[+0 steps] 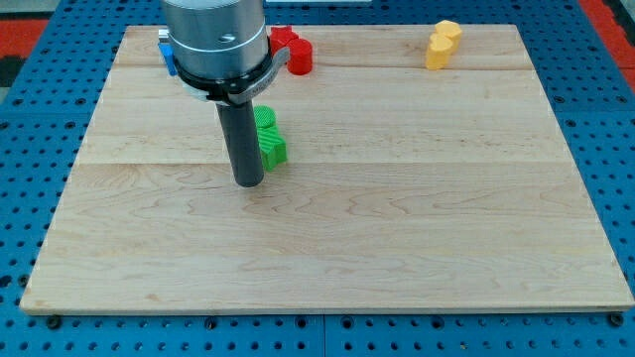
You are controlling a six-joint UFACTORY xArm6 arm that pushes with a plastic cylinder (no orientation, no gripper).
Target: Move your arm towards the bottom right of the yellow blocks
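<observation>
Yellow blocks [443, 45] sit together near the board's top edge, right of centre; they look like two pieces stacked close. My tip [248, 182] rests on the board left of centre, far to the left of and below the yellow blocks. A green block [270, 139] lies right beside the rod, touching or nearly touching its right side just above the tip.
A red block [294, 50] sits at the top of the board, partly behind the arm's body. A blue block [166, 52] peeks out at the arm's left. The wooden board [397, 228] lies on a blue perforated table.
</observation>
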